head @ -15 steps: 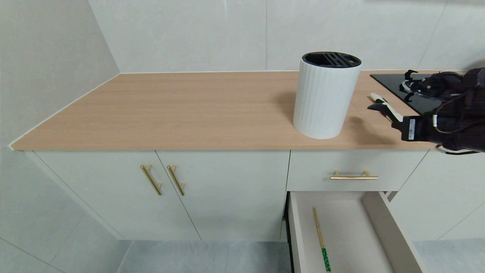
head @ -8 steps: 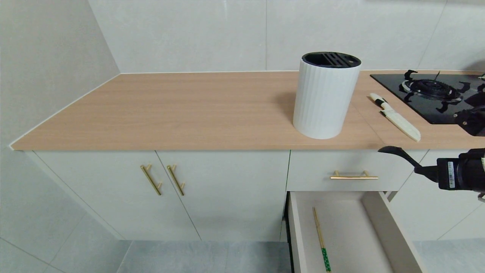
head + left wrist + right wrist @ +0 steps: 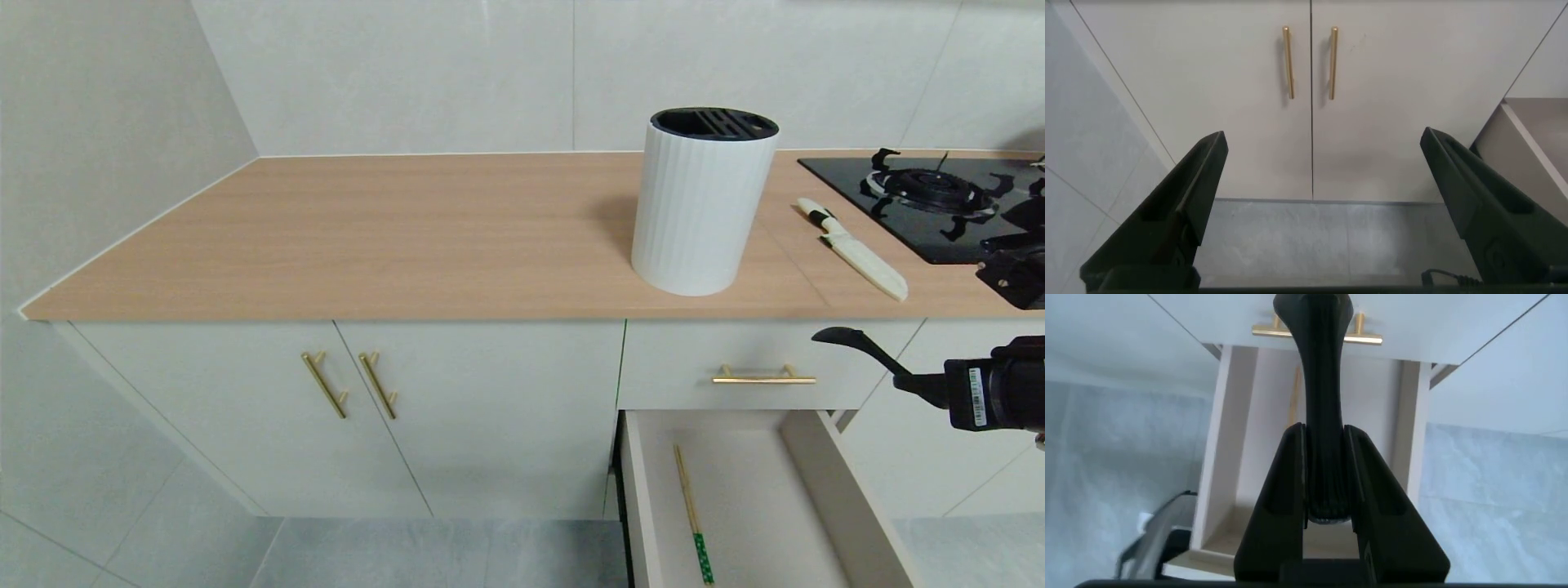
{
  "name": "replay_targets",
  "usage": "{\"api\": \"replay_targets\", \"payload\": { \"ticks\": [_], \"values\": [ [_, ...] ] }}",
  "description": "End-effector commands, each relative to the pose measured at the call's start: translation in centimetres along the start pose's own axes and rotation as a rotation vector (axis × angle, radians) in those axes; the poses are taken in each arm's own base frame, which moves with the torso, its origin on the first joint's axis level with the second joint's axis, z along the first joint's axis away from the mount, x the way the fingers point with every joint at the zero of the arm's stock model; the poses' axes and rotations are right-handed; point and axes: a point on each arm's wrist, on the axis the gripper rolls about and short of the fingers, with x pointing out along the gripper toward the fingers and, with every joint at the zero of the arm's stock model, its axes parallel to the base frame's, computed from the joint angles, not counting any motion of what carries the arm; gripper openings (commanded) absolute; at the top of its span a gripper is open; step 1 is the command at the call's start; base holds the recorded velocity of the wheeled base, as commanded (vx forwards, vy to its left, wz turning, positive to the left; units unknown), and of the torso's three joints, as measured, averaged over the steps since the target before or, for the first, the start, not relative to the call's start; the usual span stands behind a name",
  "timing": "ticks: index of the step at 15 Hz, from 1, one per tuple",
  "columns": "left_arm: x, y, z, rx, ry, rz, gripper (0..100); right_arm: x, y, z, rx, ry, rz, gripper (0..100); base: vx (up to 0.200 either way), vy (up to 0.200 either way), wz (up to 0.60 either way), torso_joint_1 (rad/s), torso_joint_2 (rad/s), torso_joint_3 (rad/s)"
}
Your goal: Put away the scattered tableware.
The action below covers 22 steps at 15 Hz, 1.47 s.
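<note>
Head view, pale open drawer (image 3: 824, 482): it is pulled out low on the right. A pair of wooden chopsticks with green ends (image 3: 691, 513) lies lengthwise on its floor, nearer its left wall.
Head view, white ribbed cylindrical holder with a black slotted top (image 3: 700, 214): it stands upright on the wooden countertop (image 3: 408, 237), toward the right end.
Head view, cream-bladed knife (image 3: 853, 250): it lies flat on the countertop between the holder and the black gas hob (image 3: 931, 196), touching neither.
Head view, my right gripper (image 3: 959, 394): it hangs in front of the cabinet, below the counter edge. My fingers are clamped on a black long-handled utensil with a rounded end (image 3: 857, 347). The utensil points left, its tip just beside the gold bar handle (image 3: 763, 377) of the closed drawer.
Head view, two cabinet doors with gold handles (image 3: 351, 385): they are shut, well to the left.
Left wrist view, my left gripper (image 3: 1327, 212): my fingers are spread wide apart. Through the gap I see the two cabinet doors and grey floor tiles (image 3: 1323, 237), with a corner of the open drawer off to one side.
Right wrist view, right gripper: both fingers press the utensil's ribbed grip. The utensil runs out over the open drawer, and its rounded end covers the middle of the gold bar handle.
</note>
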Motion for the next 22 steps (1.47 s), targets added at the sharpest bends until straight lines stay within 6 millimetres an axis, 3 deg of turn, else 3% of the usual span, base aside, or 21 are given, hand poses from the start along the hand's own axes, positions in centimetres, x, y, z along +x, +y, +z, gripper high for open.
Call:
{"api": "replay_targets", "payload": {
  "ticks": [1, 16, 22],
  "values": [
    [0.0, 0.0, 0.0, 0.000, 0.001, 0.001, 100, 0.2, 0.0, -0.1, -0.002, 0.010, 0.000, 0, 0.000, 0.000, 0.00, -0.163, 0.37, 0.198],
    [0.0, 0.0, 0.0, 0.000, 0.001, 0.001, 100, 1.8, -0.1, -1.0, -0.035, 0.080, -0.001, 0, 0.000, 0.000, 0.00, -0.197, 0.46, 0.256],
    [0.0, 0.0, 0.0, 0.000, 0.001, 0.001, 100, 2.9, -0.2, -1.3, -0.033, 0.120, -0.003, 0, 0.000, 0.000, 0.00, -0.040, 0.12, 0.075]
  ]
}}
